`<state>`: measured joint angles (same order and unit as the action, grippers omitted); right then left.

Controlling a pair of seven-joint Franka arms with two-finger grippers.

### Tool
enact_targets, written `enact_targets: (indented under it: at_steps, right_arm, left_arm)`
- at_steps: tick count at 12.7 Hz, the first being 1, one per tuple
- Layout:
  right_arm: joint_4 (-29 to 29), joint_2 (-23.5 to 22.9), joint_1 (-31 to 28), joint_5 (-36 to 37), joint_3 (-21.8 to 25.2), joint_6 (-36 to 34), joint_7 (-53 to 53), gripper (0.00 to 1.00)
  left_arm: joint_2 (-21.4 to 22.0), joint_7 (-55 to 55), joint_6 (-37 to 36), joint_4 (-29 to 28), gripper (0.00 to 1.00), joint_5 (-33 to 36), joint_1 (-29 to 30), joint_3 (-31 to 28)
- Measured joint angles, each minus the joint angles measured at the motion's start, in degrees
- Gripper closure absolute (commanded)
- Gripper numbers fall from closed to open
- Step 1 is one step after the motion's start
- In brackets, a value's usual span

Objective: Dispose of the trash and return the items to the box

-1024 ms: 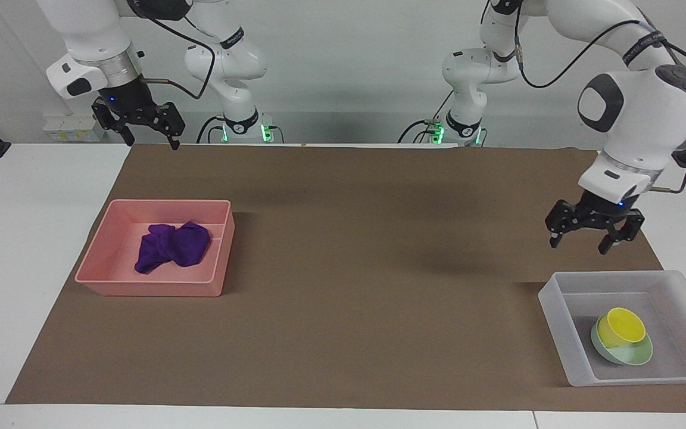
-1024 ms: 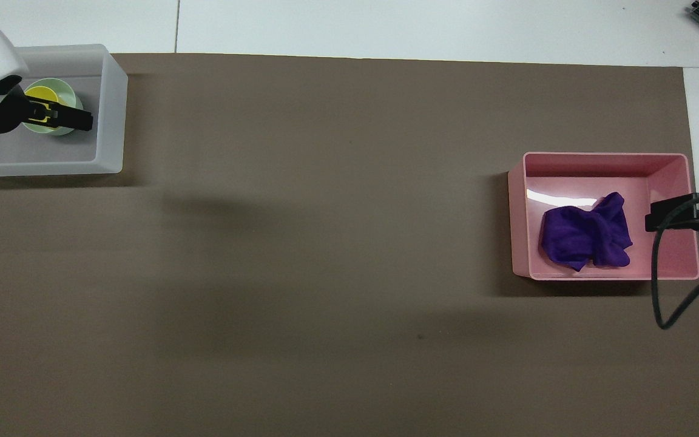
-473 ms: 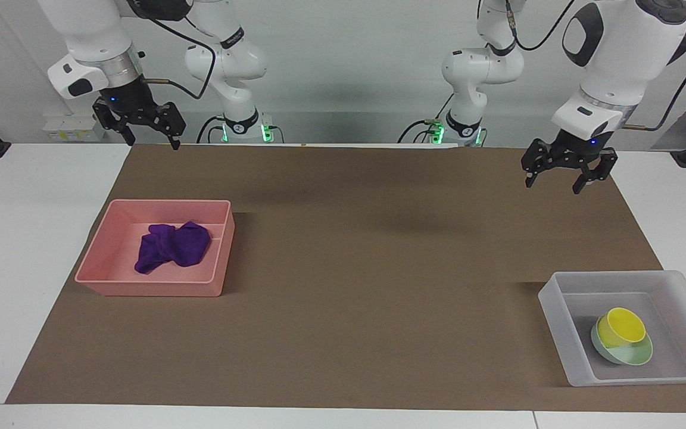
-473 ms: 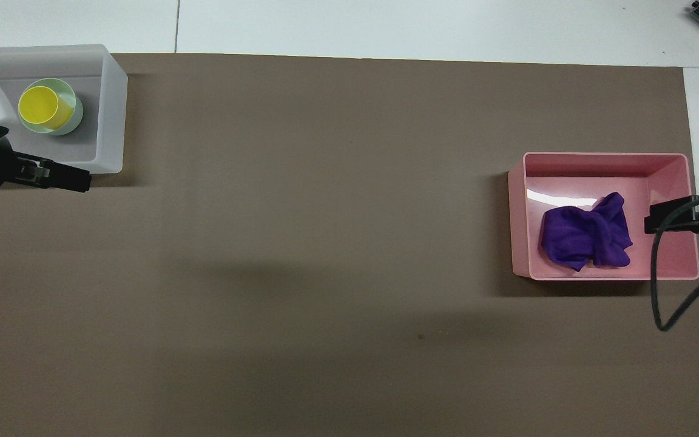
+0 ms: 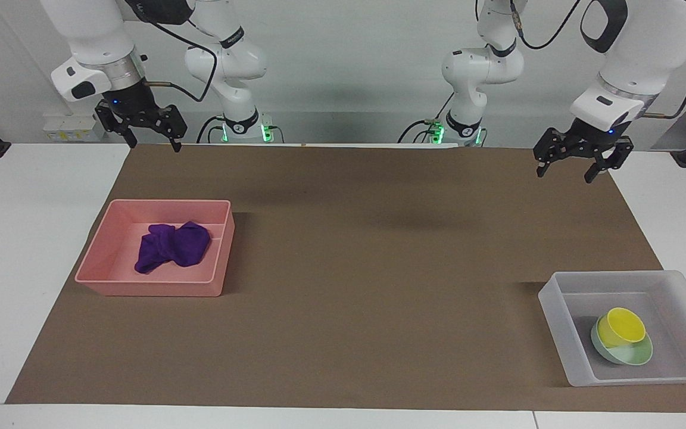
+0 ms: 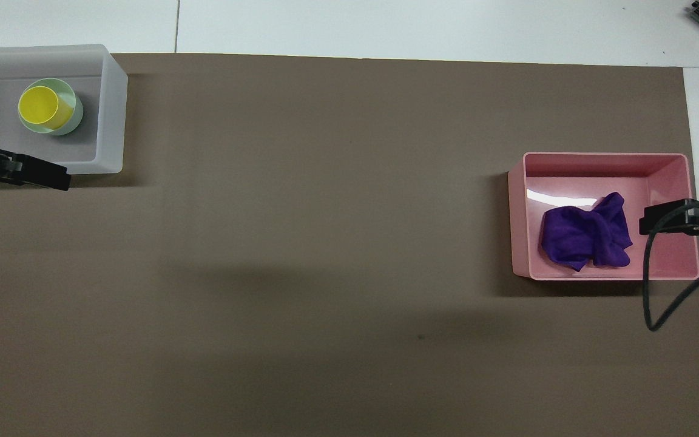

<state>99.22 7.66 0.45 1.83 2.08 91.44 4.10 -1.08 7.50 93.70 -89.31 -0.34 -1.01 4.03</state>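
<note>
While both arms hang raised above the brown mat [image 5: 343, 268], neither carries anything. The left gripper [image 5: 578, 162] points down from a bent wrist over the mat's corner at the left arm's end of the table, its two fingers spread wide and empty; in the overhead view only its dark tip shows at the frame's edge. The right gripper [image 5: 147, 132] hangs the same way over the pink bin at the right arm's end, its fingers likewise parted with nothing between them, a cable looping from its wrist. The purple rag [image 5: 171, 245] lies crumpled inside the pink bin [image 5: 140, 286], which sits on the mat toward the right arm's end. The translucent box [image 5: 557, 322] stands toward the left arm's end, farther from the robots than the pink bin. Inside it the yellow cup [image 5: 620, 326] rests tilted in the mint-green bowl [image 5: 632, 356], the two touching.
</note>
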Motion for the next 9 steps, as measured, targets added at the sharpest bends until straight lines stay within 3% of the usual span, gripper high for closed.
enact_targets:
  at_steps: [9]
  right_arm:
    - [0.98, 1.05, 0.06, 0.0, -0.05, 0.11, -0.05, 0.0]
  left_arm:
    - [0.08, -0.3, -0.07, 0.23, 0.0, 0.0, -1.26, -2.8]
